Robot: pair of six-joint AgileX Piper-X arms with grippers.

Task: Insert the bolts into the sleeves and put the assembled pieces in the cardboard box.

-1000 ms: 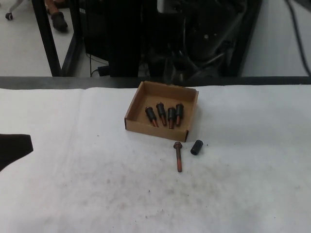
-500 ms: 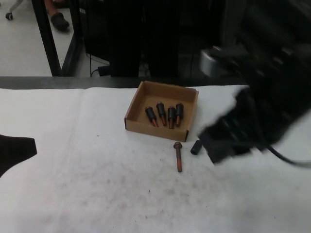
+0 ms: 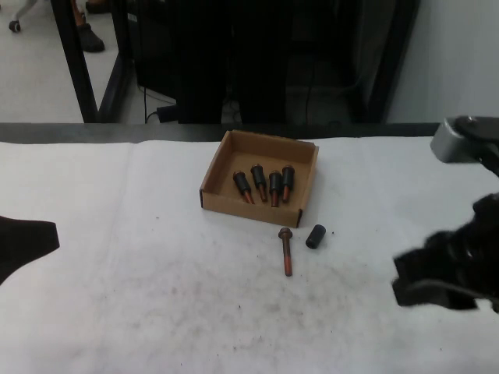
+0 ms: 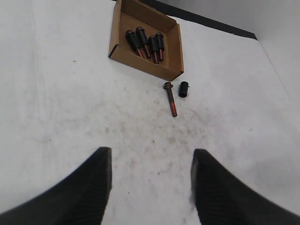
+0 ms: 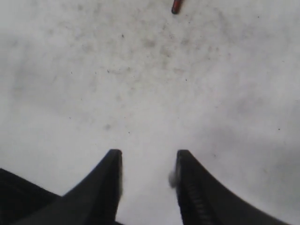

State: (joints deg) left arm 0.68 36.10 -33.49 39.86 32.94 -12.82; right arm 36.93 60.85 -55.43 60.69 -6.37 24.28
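A copper bolt [image 3: 286, 251] lies loose on the white bench, with a short black sleeve [image 3: 315, 236] just to its right. Behind them stands the cardboard box [image 3: 249, 209], holding several bolts fitted in black sleeves [image 3: 263, 184]. My left gripper [image 4: 151, 152] is open and empty, well short of the bolt [image 4: 171, 98], sleeve [image 4: 183, 88] and box [image 4: 140, 63]. Its dark tip [image 3: 27, 241] sits at the bench's left edge. My right gripper [image 5: 148, 154] is open over bare bench, with the bolt's tip [image 5: 176, 6] far ahead. That arm [image 3: 444, 269] hangs at the right, apart from the sleeve.
The white bench cover [image 3: 156, 296] is scuffed with grey marks around the loose parts. A dark bench edge [image 3: 93, 131] and black frame posts [image 3: 74, 62] run along the back.
The right arm swung in from behind the bench, passed close by the sleeve, and now sits lower at the right. Bolt, sleeve, box and left arm have stayed put.
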